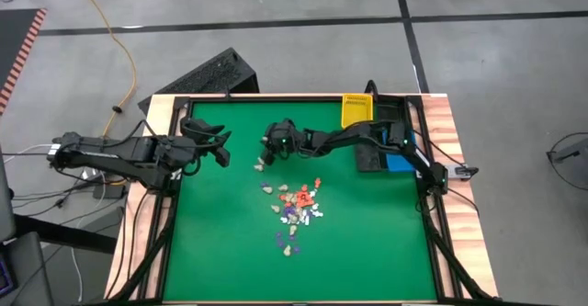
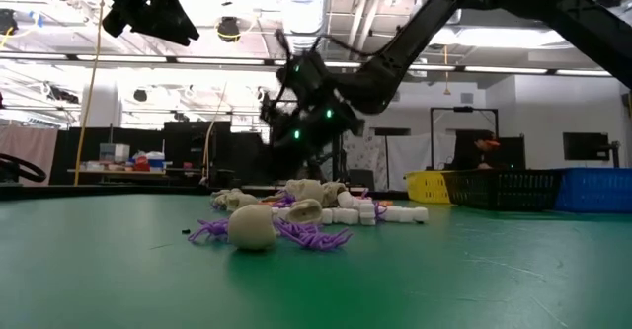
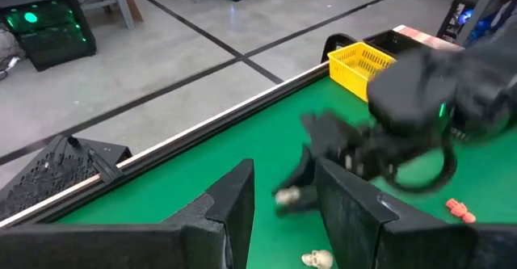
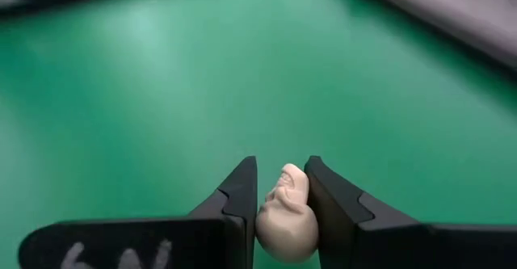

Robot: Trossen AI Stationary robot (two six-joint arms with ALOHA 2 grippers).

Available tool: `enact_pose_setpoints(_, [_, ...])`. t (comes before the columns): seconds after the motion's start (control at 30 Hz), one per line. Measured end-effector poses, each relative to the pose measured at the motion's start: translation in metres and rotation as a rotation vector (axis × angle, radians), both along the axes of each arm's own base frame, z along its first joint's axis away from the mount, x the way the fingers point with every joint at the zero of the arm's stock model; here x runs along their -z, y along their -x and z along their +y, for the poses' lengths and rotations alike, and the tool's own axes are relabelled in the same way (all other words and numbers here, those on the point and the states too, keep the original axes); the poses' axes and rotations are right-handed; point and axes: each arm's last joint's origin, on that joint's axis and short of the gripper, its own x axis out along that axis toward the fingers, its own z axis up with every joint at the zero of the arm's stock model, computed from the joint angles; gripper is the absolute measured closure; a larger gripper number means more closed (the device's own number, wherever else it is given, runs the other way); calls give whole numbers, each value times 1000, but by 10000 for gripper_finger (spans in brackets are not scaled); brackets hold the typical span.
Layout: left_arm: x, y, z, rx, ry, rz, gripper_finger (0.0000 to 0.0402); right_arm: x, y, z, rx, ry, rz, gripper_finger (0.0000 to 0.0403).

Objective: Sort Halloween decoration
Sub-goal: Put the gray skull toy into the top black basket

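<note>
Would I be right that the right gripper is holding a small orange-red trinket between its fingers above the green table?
Not quite: the trinket clamped in the right gripper is cream-white, skull-like, not orange-red, as the right wrist view shows. It is indeed held above the green table.

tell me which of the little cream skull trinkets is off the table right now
The cream skull trinket pinched in the right gripper, held apart from the trinket pile lying on the green table.

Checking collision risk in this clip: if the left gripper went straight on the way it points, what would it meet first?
Probably the right gripper, which holds a cream skull right ahead of the left gripper, before the yellow bin. Depth is hard to judge.
</note>
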Motion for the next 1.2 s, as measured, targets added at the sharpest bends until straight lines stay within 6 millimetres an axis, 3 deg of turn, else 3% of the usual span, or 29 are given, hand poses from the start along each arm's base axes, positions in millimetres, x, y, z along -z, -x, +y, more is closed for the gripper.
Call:
enact_pose_setpoints(0.13, [0, 0, 0, 11, 18, -10, 280, -26, 14, -6, 14, 25, -40, 299])
enact_pose_setpoints(0.27, [0, 0, 0, 13, 22, -12, 280, -43, 40, -17, 45, 52, -70, 299])
enact_pose_setpoints(0.4, [0, 0, 0, 13, 22, -12, 280, -53, 74, -23, 106, 56, -104, 298])
enact_pose_setpoints(0.7, [0, 0, 1, -6, 15, -16, 280, -77, 159, -18, 354, 150, -128, 297])
enact_pose_setpoints(1.0, [0, 0, 1, -16, 13, -20, 280, -74, 245, -13, 680, 217, -116, 296])
enact_pose_setpoints(1.2, [-1, 0, 1, -17, 14, -24, 280, -62, 287, -14, 890, 204, -59, 296])
